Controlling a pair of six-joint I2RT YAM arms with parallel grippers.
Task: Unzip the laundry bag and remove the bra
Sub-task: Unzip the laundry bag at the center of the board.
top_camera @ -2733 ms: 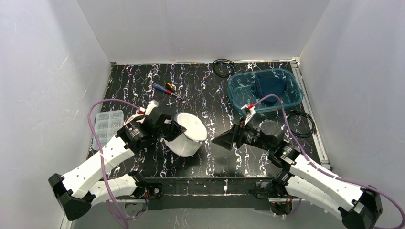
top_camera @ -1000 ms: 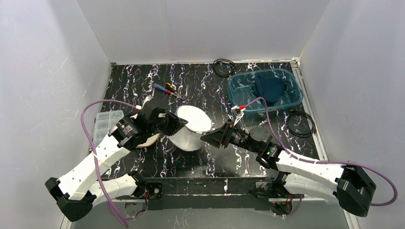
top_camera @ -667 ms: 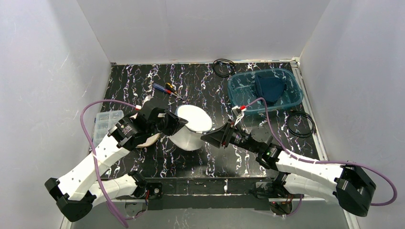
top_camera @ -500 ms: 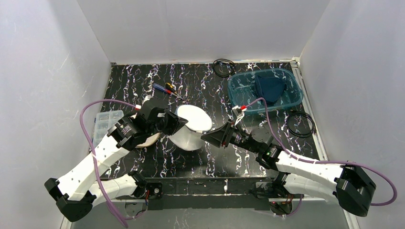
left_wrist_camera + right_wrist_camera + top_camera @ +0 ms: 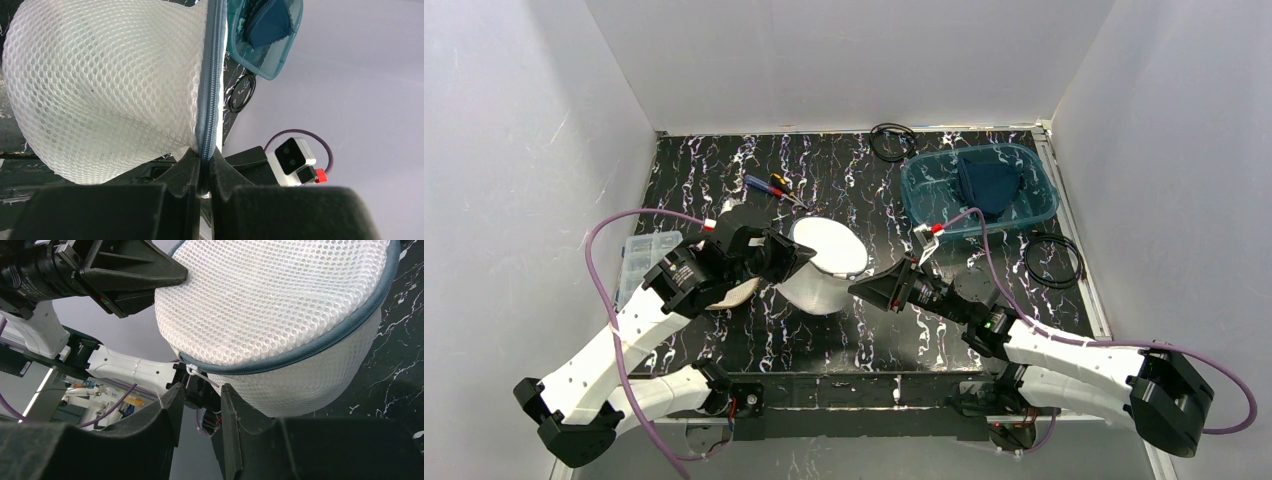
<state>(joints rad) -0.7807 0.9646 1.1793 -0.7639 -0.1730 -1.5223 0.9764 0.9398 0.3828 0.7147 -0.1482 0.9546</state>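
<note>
- Top external view: left tool (image 5: pixel 792 260) clenched on the white mesh laundry bag (image 5: pixel 826 275), mid-table (image 5: pixel 724 170).
- Left wrist view: its fingers (image 5: pixel 184 172) pinch the grey-blue zipper (image 5: pixel 214 75) seam, zipped shut.
- Right wrist view: right tool (image 5: pixel 200 390) jaws apart, white zip pull (image 5: pixel 193 371) at the gap.
- Can't tell if the bra is inside.
- Teal bin (image 5: pixel 922 205) far right, holding a dark blue cloth (image 5: pixel 987 185).

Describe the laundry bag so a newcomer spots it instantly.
On the black marbled table, look near its centre. The laundry bag is the only white mesh pod, ringed by a grey-blue zipper; the teal tub at far right is translucent plastic.
</note>
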